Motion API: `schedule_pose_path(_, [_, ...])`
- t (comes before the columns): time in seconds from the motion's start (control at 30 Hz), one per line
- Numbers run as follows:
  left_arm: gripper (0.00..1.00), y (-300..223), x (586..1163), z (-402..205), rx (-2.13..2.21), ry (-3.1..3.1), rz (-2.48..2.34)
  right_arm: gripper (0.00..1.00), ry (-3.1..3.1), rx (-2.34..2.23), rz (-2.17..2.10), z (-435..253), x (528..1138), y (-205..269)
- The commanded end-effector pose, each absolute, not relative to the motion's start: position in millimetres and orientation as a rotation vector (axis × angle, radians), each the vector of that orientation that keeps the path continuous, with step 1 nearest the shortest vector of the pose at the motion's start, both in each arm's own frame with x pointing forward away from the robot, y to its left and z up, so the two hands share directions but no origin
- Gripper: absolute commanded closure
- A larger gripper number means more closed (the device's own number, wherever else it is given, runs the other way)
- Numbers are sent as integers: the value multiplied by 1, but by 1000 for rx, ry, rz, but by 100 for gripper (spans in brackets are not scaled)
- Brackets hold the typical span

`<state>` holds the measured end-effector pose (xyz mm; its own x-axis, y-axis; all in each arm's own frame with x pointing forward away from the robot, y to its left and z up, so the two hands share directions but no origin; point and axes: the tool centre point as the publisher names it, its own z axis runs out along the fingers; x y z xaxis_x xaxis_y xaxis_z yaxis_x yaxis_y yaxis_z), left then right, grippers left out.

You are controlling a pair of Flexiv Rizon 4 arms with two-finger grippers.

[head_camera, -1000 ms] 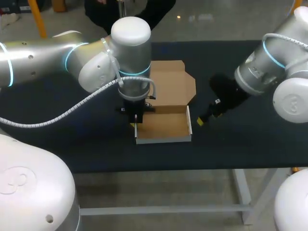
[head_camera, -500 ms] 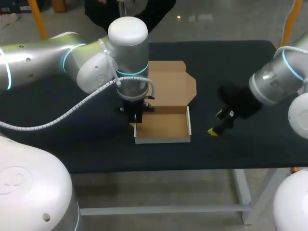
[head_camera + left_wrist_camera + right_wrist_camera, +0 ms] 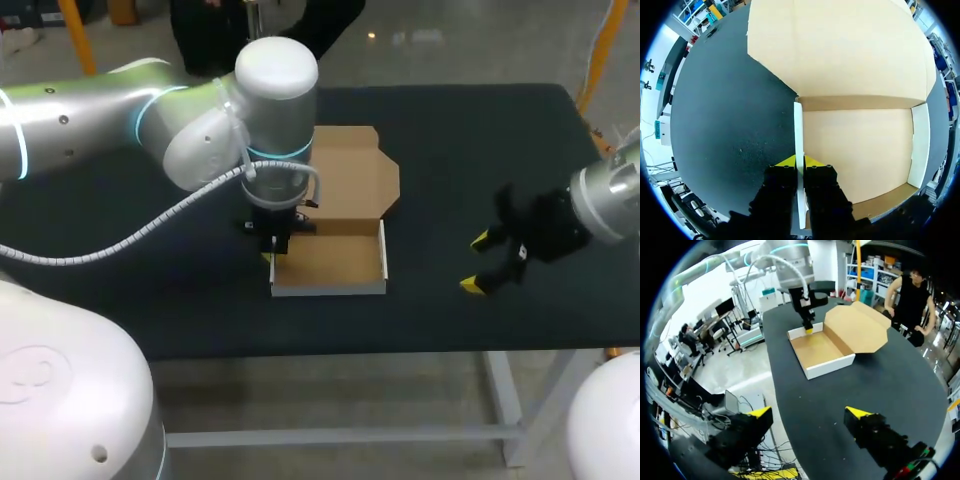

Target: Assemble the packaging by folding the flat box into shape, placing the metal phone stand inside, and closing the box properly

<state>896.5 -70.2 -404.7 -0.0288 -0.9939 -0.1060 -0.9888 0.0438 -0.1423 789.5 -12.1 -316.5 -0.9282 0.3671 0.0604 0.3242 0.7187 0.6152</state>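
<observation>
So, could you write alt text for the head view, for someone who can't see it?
The left gripper pinches the left wall of an open cardboard box on a black table, its lid folded back. The right gripper, open and empty, hangs to the box's right.

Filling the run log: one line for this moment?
left gripper shut on box wall | right gripper open, clear of box | lid open
</observation>
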Motion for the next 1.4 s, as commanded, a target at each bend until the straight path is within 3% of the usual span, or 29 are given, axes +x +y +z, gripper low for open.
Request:
schedule_pose_path(0.03, [100, -75, 898, -409, -2007, 2077, 35, 0, 2850, 560, 1002, -316, 786, -12])
schedule_pose_path(0.47, [100, -70, 903, -413, -1834, 1976, 207, 0, 2855, 532, 984, -315, 784, -8])
schedule_pose_path(0.9, [100, -66, 900, -412, -1953, 2096, 43, 0, 2858, 533, 984, -315, 783, -7])
schedule_pose_path(1.0, [91, -66, 898, -410, -1974, 2132, -7, 0, 2859, 536, 982, -316, 783, -7])
schedule_pose_path(1.07, [69, -66, 897, -410, -1971, 2145, -44, 0, 2860, 538, 983, -316, 783, -7])
schedule_pose_path(1.2, [62, -68, 895, -406, -1971, 2190, -109, 0, 2860, 543, 984, -316, 783, -7])
schedule_pose_path(1.33, [15, -70, 891, -401, -1956, 2216, -185, 0, 2863, 545, 982, -316, 783, -8])
schedule_pose_path(1.4, [0, -71, 889, -398, -1952, 2232, -232, 0, 2863, 548, 981, -316, 783, -8])
